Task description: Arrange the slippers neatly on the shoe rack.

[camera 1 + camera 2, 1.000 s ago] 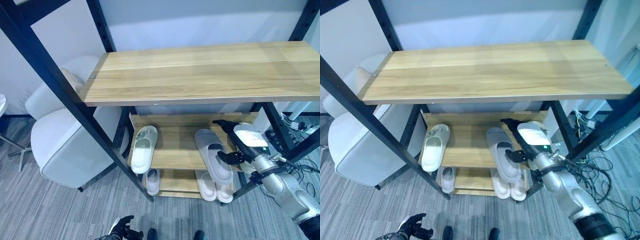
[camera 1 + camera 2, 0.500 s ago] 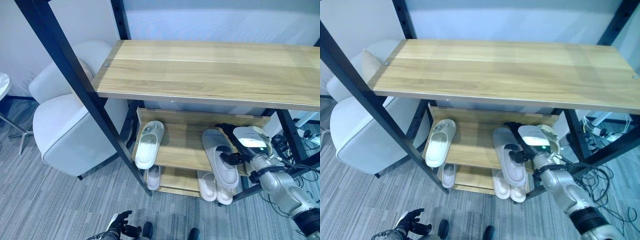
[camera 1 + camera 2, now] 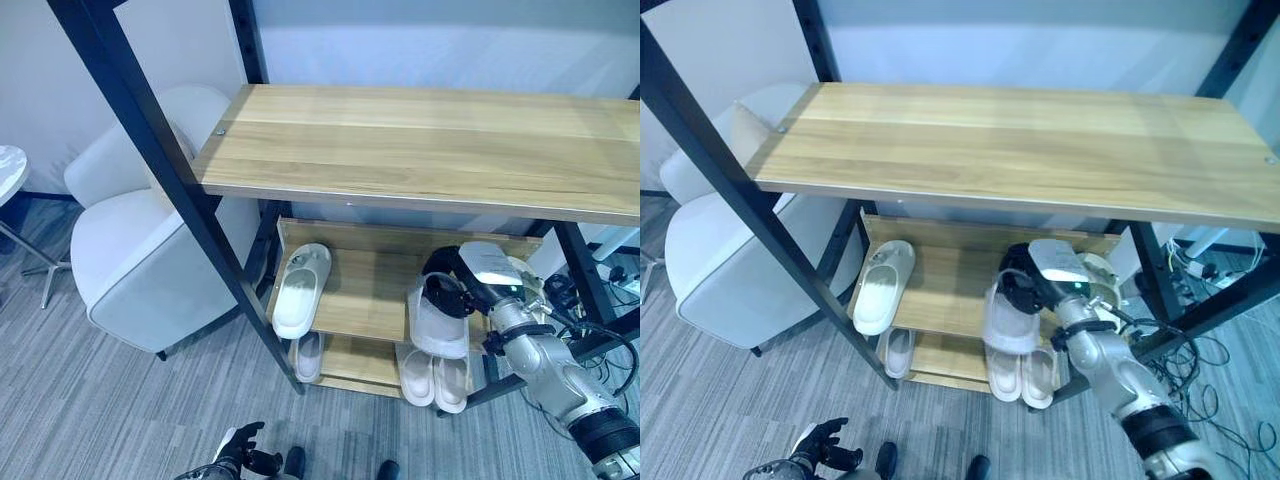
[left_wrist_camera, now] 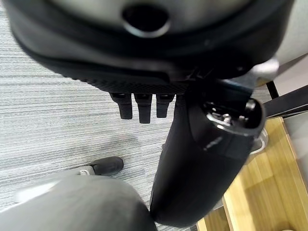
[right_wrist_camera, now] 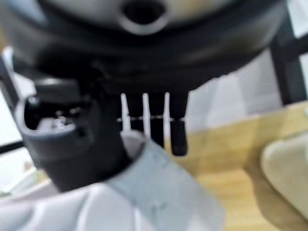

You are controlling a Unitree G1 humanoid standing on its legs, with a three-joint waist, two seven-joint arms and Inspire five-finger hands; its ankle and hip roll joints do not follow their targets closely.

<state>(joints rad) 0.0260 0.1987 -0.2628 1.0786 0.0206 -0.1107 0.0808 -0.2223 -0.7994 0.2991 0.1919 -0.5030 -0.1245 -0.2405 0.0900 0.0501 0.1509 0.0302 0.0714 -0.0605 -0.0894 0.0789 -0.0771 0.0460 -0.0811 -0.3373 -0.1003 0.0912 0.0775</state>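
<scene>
I am watching the right hand (image 3: 452, 288) gripping a pale grey-white foam slipper (image 3: 437, 322) at the right end of the middle wooden shelf (image 3: 365, 290) of the black-framed shoe rack (image 3: 190, 215); in the right wrist view the thumb and fingers (image 5: 179, 126) are curling round the slipper's strap, so the hand is closed on it. The slipper is looking soft and plain, tipped up off the board, with its long axis running front to back and its lower end hanging over the shelf's front edge. A cream open-toe slipper (image 3: 301, 288) is lying flat at the left end of the same shelf, its long axis also running front to back and slightly slanted, its near end reaching the front edge. Between the two slippers the board is offering bare wood. On the bottom shelf a pair of white slippers (image 3: 434, 378) is sitting side by side under the held one, and a single white slipper (image 3: 307, 356) is sitting under the cream one. The broad top wooden board (image 3: 430, 148) is overhanging the shelves, and the rack's black post (image 3: 575, 270) is standing just beside the right arm, leaving that side tight. A white padded armchair (image 3: 130, 260) is standing by the rack's left side. The left hand (image 3: 243, 456) is hanging low over the grey carpet (image 3: 120, 410), its fingers (image 4: 138, 107) partly curled and holding nothing
</scene>
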